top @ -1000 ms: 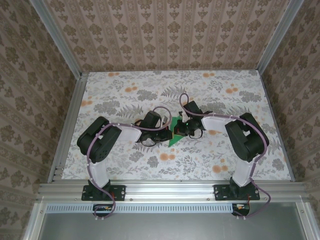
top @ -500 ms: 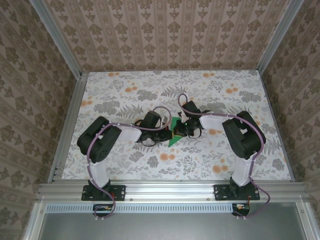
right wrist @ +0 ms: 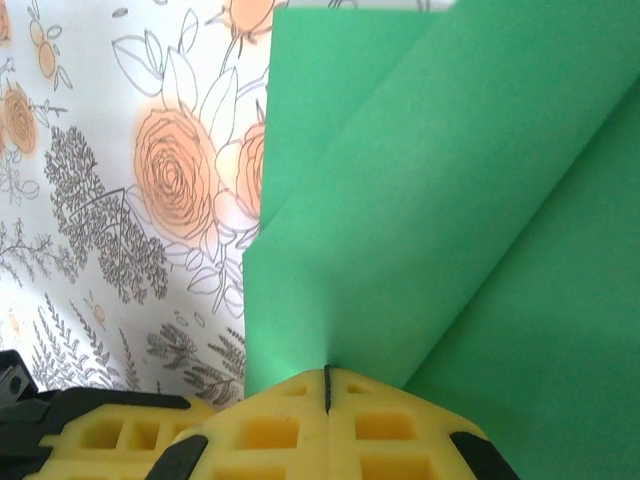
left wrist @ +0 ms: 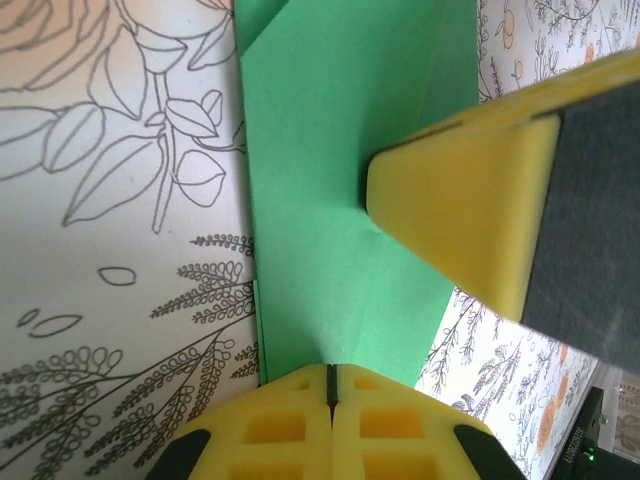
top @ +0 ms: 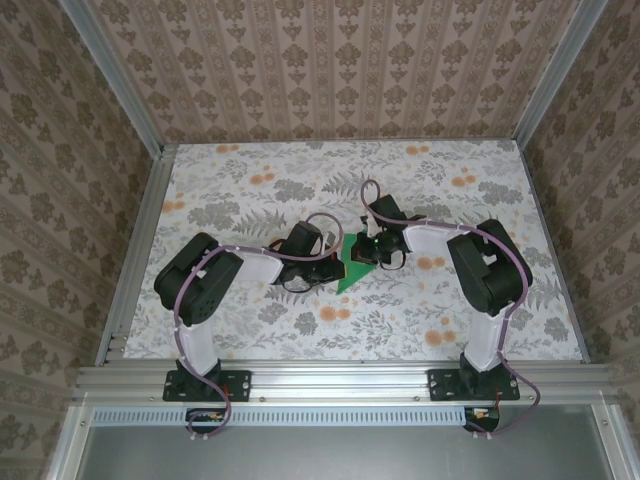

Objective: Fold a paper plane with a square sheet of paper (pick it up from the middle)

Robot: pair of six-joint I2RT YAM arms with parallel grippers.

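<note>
Lying near the middle of the counter (top: 240, 190), the paper (top: 350, 272) shows as a green wedge between the left pincer (top: 328, 268), which reaches in from the left, and the right pincer (top: 366, 254), which reaches in from the right; both are low over the sheet. In the left wrist view the left pincer's jaws are closed flush, with only a thin seam between them, and their tips are at the paper's near edge; whether the sheet is nipped in that seam I cannot tell. The right pincer enters that view from the upper right, its yellow tip touching the green surface. In the right wrist view its jaws are likewise closed tight, tips on the paper, where one layer is folded over another along a slanting crease; flowered counter shows to the left of the sheet.
</note>
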